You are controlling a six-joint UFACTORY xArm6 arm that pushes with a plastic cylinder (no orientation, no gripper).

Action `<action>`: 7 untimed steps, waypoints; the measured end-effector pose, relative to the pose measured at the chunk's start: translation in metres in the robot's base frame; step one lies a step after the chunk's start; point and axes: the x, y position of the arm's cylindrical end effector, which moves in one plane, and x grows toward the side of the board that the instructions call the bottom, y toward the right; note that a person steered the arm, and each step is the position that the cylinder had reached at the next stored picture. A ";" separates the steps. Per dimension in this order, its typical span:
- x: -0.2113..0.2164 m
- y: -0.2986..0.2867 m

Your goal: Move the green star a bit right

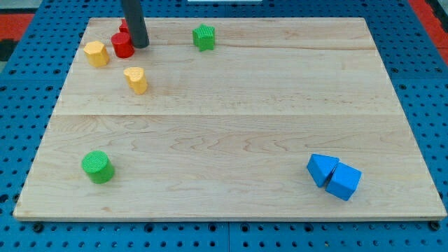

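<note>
The green star (204, 36) sits near the view's top, left of centre, on the wooden board (231, 133). My tip (140, 45) is at the end of the dark rod at the top left, well to the left of the star and apart from it. The tip stands right beside a red cylinder (122, 45), on its right side. Another red block (124, 26) shows partly behind the rod.
A yellow block (96, 53) lies left of the red cylinder. A yellow heart-like block (136, 79) lies below the tip. A green cylinder (97, 166) sits at the bottom left. Two blue blocks (321, 169) (344, 181) touch at the bottom right.
</note>
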 end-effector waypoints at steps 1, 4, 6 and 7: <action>0.000 0.013; -0.004 0.090; -0.004 0.112; 0.014 0.106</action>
